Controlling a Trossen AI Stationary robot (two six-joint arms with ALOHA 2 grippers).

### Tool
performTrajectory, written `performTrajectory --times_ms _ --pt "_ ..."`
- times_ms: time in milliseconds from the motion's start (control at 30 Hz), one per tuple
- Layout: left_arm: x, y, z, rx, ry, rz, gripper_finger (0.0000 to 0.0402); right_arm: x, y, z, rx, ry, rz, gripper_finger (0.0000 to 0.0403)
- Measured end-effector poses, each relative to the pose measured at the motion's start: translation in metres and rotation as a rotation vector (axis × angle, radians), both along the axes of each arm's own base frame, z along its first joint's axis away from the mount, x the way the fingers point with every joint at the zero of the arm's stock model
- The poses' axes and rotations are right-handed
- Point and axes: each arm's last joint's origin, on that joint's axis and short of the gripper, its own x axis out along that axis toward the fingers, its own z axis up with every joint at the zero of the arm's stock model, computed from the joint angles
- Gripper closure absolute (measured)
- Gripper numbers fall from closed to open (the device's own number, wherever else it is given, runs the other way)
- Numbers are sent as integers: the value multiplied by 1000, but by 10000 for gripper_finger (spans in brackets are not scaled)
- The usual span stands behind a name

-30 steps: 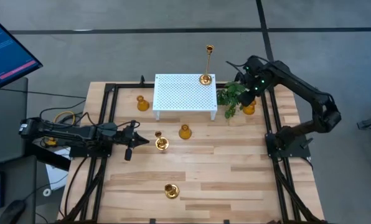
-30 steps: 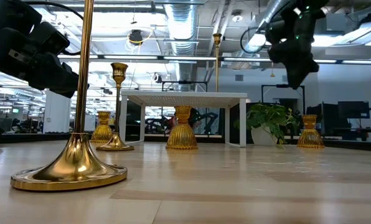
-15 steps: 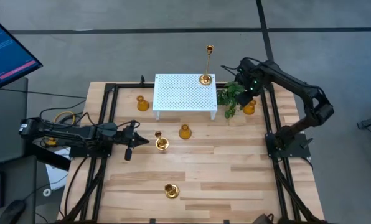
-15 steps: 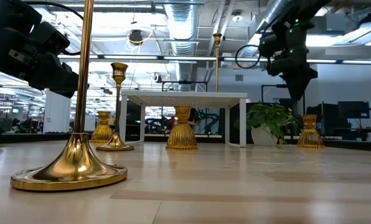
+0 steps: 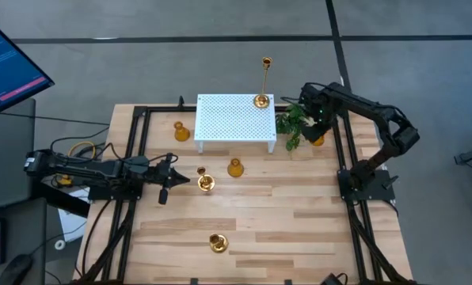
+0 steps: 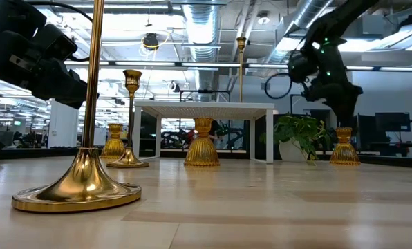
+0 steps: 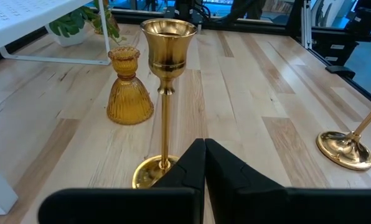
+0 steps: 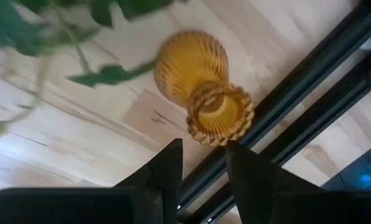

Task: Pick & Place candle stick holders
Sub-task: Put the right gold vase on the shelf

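Directly beneath the parted right gripper (image 8: 201, 165) stands an upright amber holder (image 8: 204, 84) (beside the plant (image 5: 294, 120)); nothing is grasped.

Robotics lab (exposed ceiling ducts (image 6: 199, 24)).

The counter (image 5: 299, 222) is pale wood in long planks with light and darker strips, framed by black rails (image 5: 133, 158). The stand (image 5: 234, 120) is white, its top dotted all over with small holes. The plant sprig (image 5: 294, 123) is green. The tall candle stick holders (image 6: 88, 124) are shiny gold. The squat ribbed holder (image 8: 201, 81) is amber with fine vertical ridges, as is another ribbed holder (image 7: 128, 87). Both arms and each gripper, left (image 7: 204, 165) and right (image 8: 201, 165), are black. The floor (image 5: 220, 47) is grey with dark lines.
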Motion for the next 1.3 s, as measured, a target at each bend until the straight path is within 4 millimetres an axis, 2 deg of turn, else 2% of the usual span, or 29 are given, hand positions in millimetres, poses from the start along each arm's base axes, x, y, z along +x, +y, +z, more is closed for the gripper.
performTrajectory --times_ms 300,467,700,1000,1300 --pt "0 0 0 0 0 0 394 -1 6 -17 13 7 -4 290" --pt "0 0 0 0 0 0 394 1 8 -18 15 10 7 290" --pt "0 0 0 0 0 0 394 5 11 -11 25 18 26 290" --pt "0 0 0 0 0 0 394 11 4 5 -18 -21 33 290" --pt "0 0 0 0 0 0 394 17 -2 5 -84 -80 34 290"
